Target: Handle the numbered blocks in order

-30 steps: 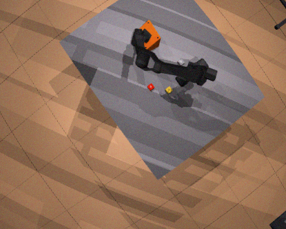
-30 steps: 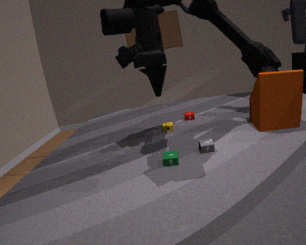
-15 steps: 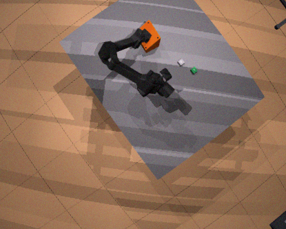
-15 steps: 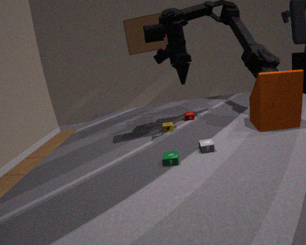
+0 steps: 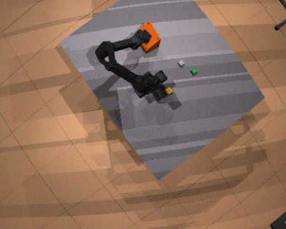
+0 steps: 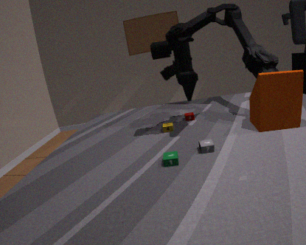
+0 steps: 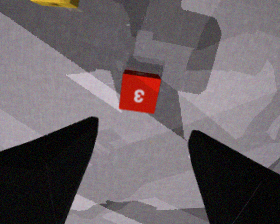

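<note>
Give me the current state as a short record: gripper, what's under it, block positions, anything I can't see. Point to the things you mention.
gripper: open, nothing held, above the table (image 5: pixel 161 90) (image 6: pixel 189 100) (image 7: pixel 143 127)
ahead of fingertips: red block (image 6: pixel 189 116) (image 7: pixel 140 94), digit 3 up, not between them
yellow block: (image 5: pixel 169 90) (image 6: pixel 168 128) (image 7: pixel 56 3) near the red block, not touching
green block: (image 5: pixel 193 71) (image 6: pixel 170 159) on the table, nearest the exterior camera
white block: (image 5: pixel 181 63) (image 6: pixel 206 146) beside the green one, apart
orange box: (image 5: pixel 151 37) (image 6: pixel 276 101) by the arm's base
hidden: red block in top view, under the arm
unreadable: white block's digit
</note>
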